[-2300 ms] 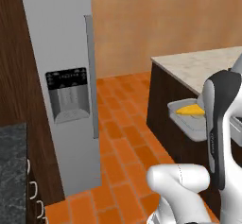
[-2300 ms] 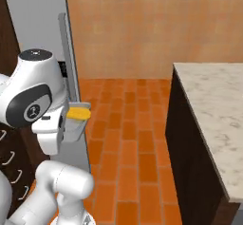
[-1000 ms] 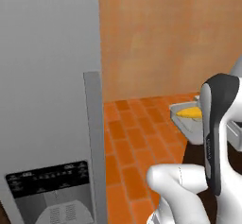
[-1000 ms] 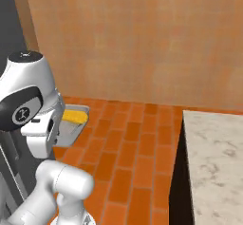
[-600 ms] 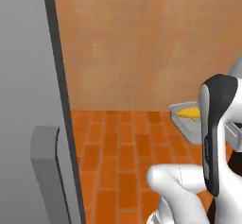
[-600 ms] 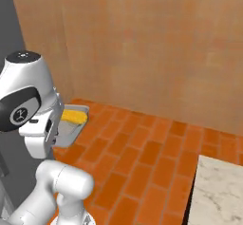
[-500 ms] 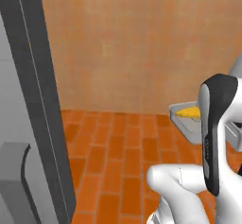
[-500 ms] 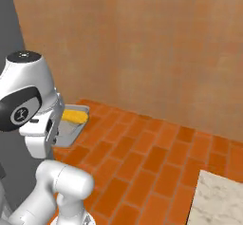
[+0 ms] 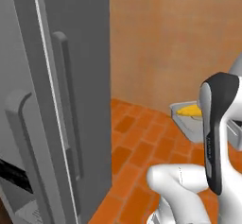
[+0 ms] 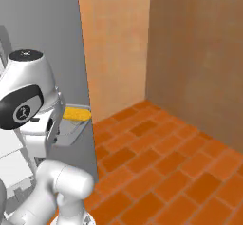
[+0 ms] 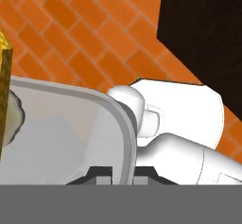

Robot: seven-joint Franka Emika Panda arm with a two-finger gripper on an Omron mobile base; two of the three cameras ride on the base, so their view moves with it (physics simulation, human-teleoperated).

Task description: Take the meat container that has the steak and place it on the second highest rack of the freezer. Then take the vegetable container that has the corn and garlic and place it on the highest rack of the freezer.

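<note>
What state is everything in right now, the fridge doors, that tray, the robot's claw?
freezer: door with the dispenser open, other door closed.
vegetable container: lifted off any surface, its rim between the gripper's fingers.
corn: lying in the held container.
gripper: shut on the container's rim.

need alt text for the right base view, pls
The white robot arm holds a grey tray with the yellow corn at the lower left, beside the grey freezer panel. Orange brick floor and tan walls lie to the right.
</note>
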